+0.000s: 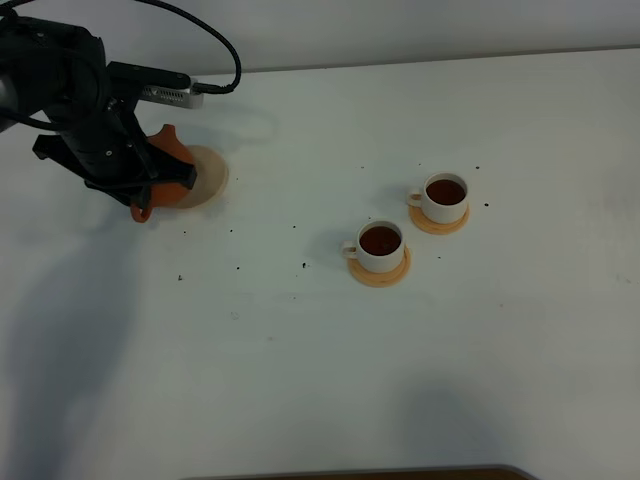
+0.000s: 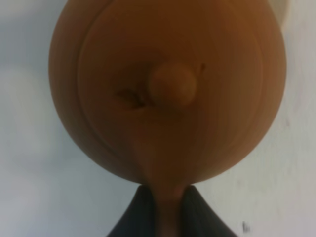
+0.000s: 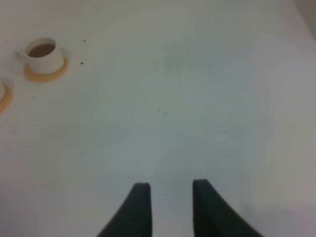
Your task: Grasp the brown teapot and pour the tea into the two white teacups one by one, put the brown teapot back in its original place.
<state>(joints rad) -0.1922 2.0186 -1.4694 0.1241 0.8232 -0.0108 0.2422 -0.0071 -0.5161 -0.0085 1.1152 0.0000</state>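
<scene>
My left gripper (image 2: 168,197) is shut on the loop handle of the brown teapot (image 2: 168,89), whose knobbed lid fills the left wrist view. In the exterior high view the teapot (image 1: 172,150) sits mostly hidden under the left arm, over the left part of the pale cream saucer (image 1: 208,170); whether it rests on the saucer I cannot tell. Two white teacups (image 1: 381,248) (image 1: 444,196), both holding dark tea, stand on orange coasters right of centre. The right wrist view shows my right gripper (image 3: 170,190) open above bare table, far from one cup (image 3: 43,53).
Small dark specks (image 1: 303,265) dot the white table (image 1: 300,380) between the saucer and the cups. A black cable (image 1: 215,45) loops off the left arm at the back left. A brown edge (image 1: 350,472) runs along the table's near side.
</scene>
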